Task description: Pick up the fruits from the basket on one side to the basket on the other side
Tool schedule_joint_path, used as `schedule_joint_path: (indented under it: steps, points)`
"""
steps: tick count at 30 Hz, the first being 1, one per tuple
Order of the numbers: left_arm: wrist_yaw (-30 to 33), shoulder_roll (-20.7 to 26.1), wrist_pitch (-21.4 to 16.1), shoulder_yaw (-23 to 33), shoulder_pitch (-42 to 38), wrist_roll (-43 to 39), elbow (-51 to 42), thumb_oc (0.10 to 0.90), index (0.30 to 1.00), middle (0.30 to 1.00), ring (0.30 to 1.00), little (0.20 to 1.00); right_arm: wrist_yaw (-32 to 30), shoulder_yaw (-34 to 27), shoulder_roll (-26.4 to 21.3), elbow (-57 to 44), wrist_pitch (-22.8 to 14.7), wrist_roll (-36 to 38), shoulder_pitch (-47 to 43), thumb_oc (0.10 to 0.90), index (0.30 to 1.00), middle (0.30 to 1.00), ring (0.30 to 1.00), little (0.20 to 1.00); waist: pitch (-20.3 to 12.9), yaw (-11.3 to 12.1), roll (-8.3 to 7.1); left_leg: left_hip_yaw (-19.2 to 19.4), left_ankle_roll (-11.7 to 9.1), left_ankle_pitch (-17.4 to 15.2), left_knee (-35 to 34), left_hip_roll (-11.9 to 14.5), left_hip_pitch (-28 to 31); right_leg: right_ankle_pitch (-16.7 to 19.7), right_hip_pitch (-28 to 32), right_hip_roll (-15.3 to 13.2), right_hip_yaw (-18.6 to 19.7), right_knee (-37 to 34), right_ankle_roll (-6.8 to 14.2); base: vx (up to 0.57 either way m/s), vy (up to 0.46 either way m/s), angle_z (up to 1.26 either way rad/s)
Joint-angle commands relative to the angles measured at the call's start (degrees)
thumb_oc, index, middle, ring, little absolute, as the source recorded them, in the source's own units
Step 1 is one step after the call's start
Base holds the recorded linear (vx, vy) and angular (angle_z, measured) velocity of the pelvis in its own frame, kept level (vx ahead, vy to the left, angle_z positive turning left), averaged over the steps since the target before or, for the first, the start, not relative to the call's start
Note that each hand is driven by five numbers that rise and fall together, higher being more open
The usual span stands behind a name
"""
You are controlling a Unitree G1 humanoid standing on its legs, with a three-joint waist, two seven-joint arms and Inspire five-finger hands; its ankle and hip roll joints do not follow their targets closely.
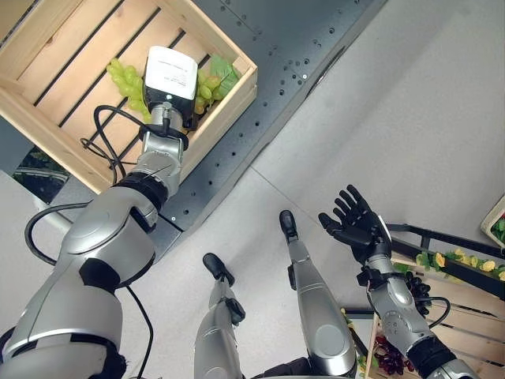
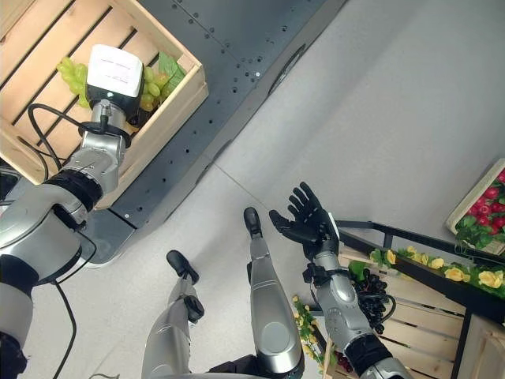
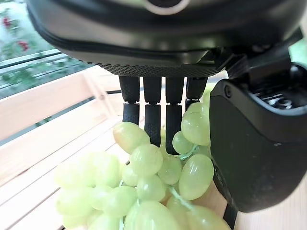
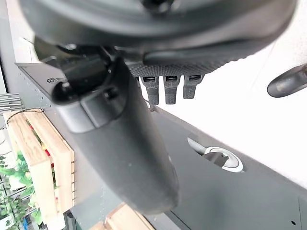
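Observation:
A bunch of green grapes (image 1: 126, 82) lies at the near corner of the pale wooden crate (image 1: 230, 110) at the upper left. My left arm reaches into that crate. In the left wrist view my left hand (image 3: 254, 143) is closing, its straight fingers (image 3: 153, 115) behind the green grapes (image 3: 148, 177) and its thumb beside them, with the crate's slats below. My right hand (image 1: 359, 225) hovers over the floor at the lower right, open, palm up, fingers (image 4: 165, 88) spread and holding nothing. A second wooden crate (image 1: 465, 320) with dark purple grapes (image 2: 371, 296) stands below that arm.
The left crate rests on a dark perforated metal platform (image 1: 316, 47). A black-framed planter with yellow flowers (image 1: 465, 264) runs along the right crate. Another box of red fruit and leaves (image 2: 485, 209) sits at the right edge. Grey floor lies between the two sides.

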Motion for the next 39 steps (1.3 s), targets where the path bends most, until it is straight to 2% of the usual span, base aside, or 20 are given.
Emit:
schedule_joint_path:
  steps: [1, 4, 8, 10, 13, 16, 21, 26, 29, 34, 35, 36, 39]
  points:
    - [12.3, 4.3, -4.7, 6.0, -2.6, -1.7, -0.4, 0.4, 0.3, 0.3, 0.3, 0.3, -0.6, -3.2, 0.7, -4.8, -7.7, 0.3, 2.4, 0.8, 0.9, 0.9, 0.9, 0.9, -0.5, 0.7, -3.23, -1.0, -2.5, -2.0, 8.3, 4.1, -2.8, -2.2, -0.3, 3.5, -1.0, 4.0, -2.8, -0.03, 0.018, 0.02]
    - [19.0, 6.0, -9.8, 9.7, -0.4, -1.2, -1.8, 0.4, 0.3, 0.3, 0.3, 0.3, 0.1, -4.0, 0.5, -6.0, -7.6, 0.3, 3.7, 0.8, 0.9, 0.9, 0.9, 0.9, -0.5, 1.1, -2.9, -1.3, -2.4, -2.1, 7.3, 4.1, -0.5, -2.7, 1.9, 3.6, -0.9, 3.7, -2.7, -0.02, 0.019, 0.01]
    - [25.0, 7.7, -13.1, 15.6, 4.4, -2.1, -5.9, 0.4, 0.3, 0.3, 0.3, 0.3, 0.4, -4.7, 0.5, -7.4, -7.0, -0.1, 5.1, 0.8, 0.9, 0.9, 0.9, 0.9, -0.7, 1.8, -2.4, -1.7, -2.2, -1.5, 4.9, 3.8, 2.6, -2.7, 5.0, 3.5, -0.5, 2.3, -2.5, -0.01, 0.001, 0.01]
    - [26.9, 8.1, -15.1, 18.5, 7.0, -2.3, -6.9, 0.4, 0.3, 0.3, 0.3, 0.3, 0.4, -5.0, 0.6, -7.6, -6.9, -0.1, 5.6, 0.8, 0.9, 0.9, 0.9, 0.9, -1.5, 2.2, -2.35, -1.5, -1.8, -0.2, 3.8, 3.6, 2.7, -1.9, 5.0, 3.4, -0.3, 1.6, -2.8, -0.04, 0.004, 0.07]
    - [28.2, 8.0, -15.9, 21.8, 11.6, -0.7, -9.6, 0.4, 0.3, 0.3, 0.3, 0.3, -0.2, -5.3, 0.6, -8.4, -6.0, -0.8, 6.2, 0.8, 0.9, 0.9, 0.9, 0.9, -2.6, 2.9, -1.86, -1.8, -1.7, 0.1, 2.3, 3.3, 4.2, -2.1, 6.4, 3.4, -0.3, 0.8, -2.8, 0.01, 0.007, 0.02]
    - [29.3, 7.9, -16.5, 22.8, 13.0, -1.7, -10.4, 0.4, 0.3, 0.3, 0.3, 0.3, -0.4, -5.2, 0.4, -8.5, -5.8, -0.8, 6.3, 0.8, 0.9, 0.9, 0.9, 0.9, -3.0, 3.1, -1.7, -1.7, -1.7, 0.1, 1.7, 3.3, 4.9, -2.3, 6.9, 3.4, -0.4, 0.7, -2.8, 0.01, 0.008, -0.01]
    - [33.1, 8.3, -20.2, 26.0, 15.4, -3.4, -12.3, 0.4, 0.3, 0.3, 0.3, 0.3, -0.6, -5.4, 0.5, -9.3, -5.5, -1.6, 7.1, 0.8, 0.9, 0.9, 0.9, 0.9, -4.1, 3.3, -1.39, -1.4, -1.5, -0.1, 1.1, 3.0, 6.3, -2.7, 8.1, 3.4, -0.5, 0.3, -3.1, 0.02, 0.026, 0.02]
    - [39.7, 6.2, -25.8, 32.3, 20.1, -5.9, -17.1, 0.4, 0.3, 0.3, 0.3, 0.3, -1.5, -6.0, 1.2, -9.9, -7.4, -2.5, 8.4, 0.8, 0.9, 0.9, 0.9, 0.9, -5.7, 4.2, -1.23, -2.1, -1.1, -0.4, 0.5, 2.5, 8.2, -3.1, 10.2, 3.3, -0.3, -0.3, -3.0, 0.01, 0.005, 0.02]
    - [44.1, 2.2, -31.4, 38.9, 27.1, -3.4, -23.2, 0.4, 0.3, 0.3, 0.3, 0.3, -3.9, -6.7, 2.5, -11.0, -8.3, -4.7, 8.9, 0.8, 0.9, 0.9, 0.9, 0.9, -7.4, 5.4, -1.09, -3.1, -0.8, -0.8, 0.0, 2.0, 9.7, -3.3, 12.3, 2.9, -0.5, -1.4, -2.8, 0.02, -0.02, 0.09]
    - [44.5, -2.4, -38.2, 44.1, 35.0, -3.1, -35.1, 0.4, 0.3, 0.3, 0.3, 0.3, -7.3, -8.4, 3.9, -14.3, -8.1, -8.5, 9.2, 0.8, 0.9, 0.9, 0.9, 0.9, -9.9, 7.1, -0.74, -4.5, -0.5, -0.2, -3.2, 1.1, 12.6, -2.6, 16.1, 2.4, -0.9, -4.7, -2.4, 0.0, -0.001, 0.02]
    - [42.1, -4.4, -41.7, 45.5, 37.4, -3.8, -40.1, 0.4, 0.3, 0.3, 0.3, 0.3, -7.5, -9.0, 4.6, -15.3, -8.3, -9.4, 9.5, 0.8, 0.9, 0.9, 0.9, 0.9, -11.0, 7.5, -0.57, -5.0, -0.3, 0.1, -4.1, 0.9, 13.6, -2.3, 17.2, 2.2, -1.1, -5.5, -2.2, 0.0, 0.0, 0.0]
    - [41.6, -4.6, -41.5, 45.6, 37.7, -3.9, -40.7, 0.4, 0.3, 0.3, 0.3, 0.3, -7.5, -9.0, 4.7, -15.5, -8.2, -9.6, 9.5, 0.8, 0.9, 0.9, 0.9, 0.9, -11.3, 7.5, -0.55, -5.0, -0.3, 0.2, -4.3, 0.9, 13.5, -2.2, 17.1, 2.2, -1.0, -5.6, -2.2, -0.02, 0.011, 0.05]
    - [34.3, -7.8, -46.1, 45.9, 41.9, -10.5, -49.6, 0.4, 0.3, 0.3, 0.3, 0.3, -7.9, -10.3, 5.3, -18.3, -7.7, -11.6, 9.3, 0.8, 0.9, 0.9, 0.9, 0.9, -13.5, 8.4, -0.17, -5.7, -0.2, 0.0, -4.5, 0.3, 14.8, -2.0, 19.2, 1.7, -1.4, -6.8, -2.1, 0.0, 0.003, 0.01]
